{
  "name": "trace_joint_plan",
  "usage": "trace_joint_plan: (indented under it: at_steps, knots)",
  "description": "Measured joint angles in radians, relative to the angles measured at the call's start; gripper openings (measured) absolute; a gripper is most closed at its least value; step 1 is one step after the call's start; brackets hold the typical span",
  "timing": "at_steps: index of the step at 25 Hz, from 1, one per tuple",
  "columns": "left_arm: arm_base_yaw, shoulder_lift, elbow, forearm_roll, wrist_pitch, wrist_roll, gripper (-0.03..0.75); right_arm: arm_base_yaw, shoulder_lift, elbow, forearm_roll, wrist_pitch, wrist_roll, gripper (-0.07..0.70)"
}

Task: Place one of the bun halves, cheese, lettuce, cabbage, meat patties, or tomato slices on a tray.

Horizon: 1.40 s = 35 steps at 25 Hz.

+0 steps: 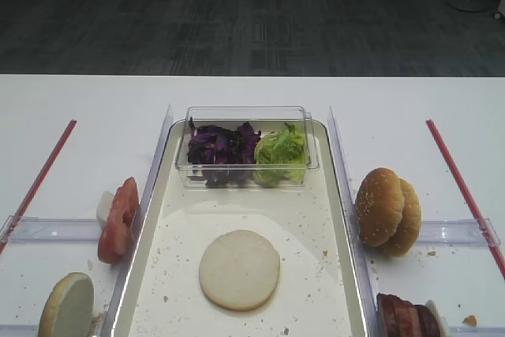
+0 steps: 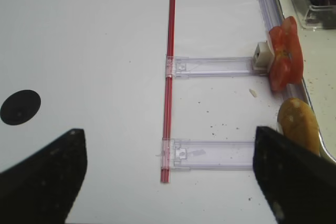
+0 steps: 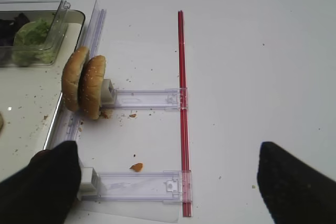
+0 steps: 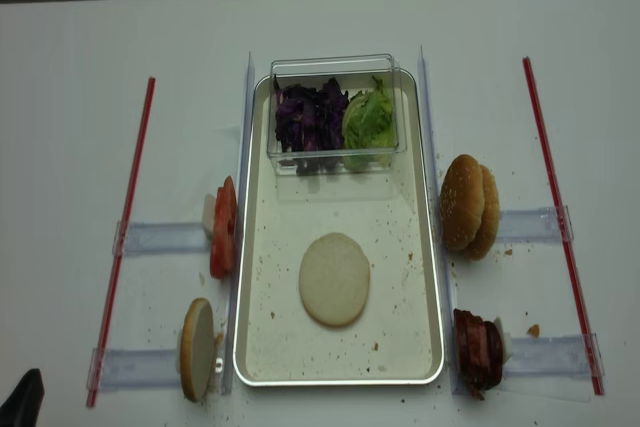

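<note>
Bun half (image 1: 239,269): lies flat, cut face up, mid-tray (image 1: 335,219), so apparently placed. Box at 12 o'clock keeps cabbage (image 1: 222,151) and lettuce (image 1: 279,155) together. Left gripper (image 2: 168,174) and right gripper (image 3: 168,179): both wide, empty, withdrawn over bare table

Tray (image 4: 255,347): mid-table, long axis running front to back.
Box (image 4: 333,65): on the tray's far end; cabbage (image 4: 310,117) left, lettuce (image 4: 369,117) right.
Bun half (image 4: 334,278): flat on the tray, nearer the front.
Left of tray: tomato slices (image 4: 223,227), another bun half (image 4: 196,349) in front.
Right of tray: sesame buns (image 4: 468,205), patties (image 4: 478,349) in front.
</note>
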Motion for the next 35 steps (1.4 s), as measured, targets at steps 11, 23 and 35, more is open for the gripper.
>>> trace_joint_plan:
  at_steps: [11,23,35]
  knots:
    - [0.0,0.0,0.0,0.0,0.0,0.0,0.597,0.0,0.0,0.0,0.0,0.0,0.0,0.692]
    - [0.0,0.0,0.0,0.0,0.0,-0.002,0.597,0.0,0.0,0.0,0.0,0.0,0.0,0.692]
    - [0.0,0.0,0.0,0.0,0.0,-0.002,0.577,0.0,0.0,0.0,0.0,0.0,0.002,0.692]
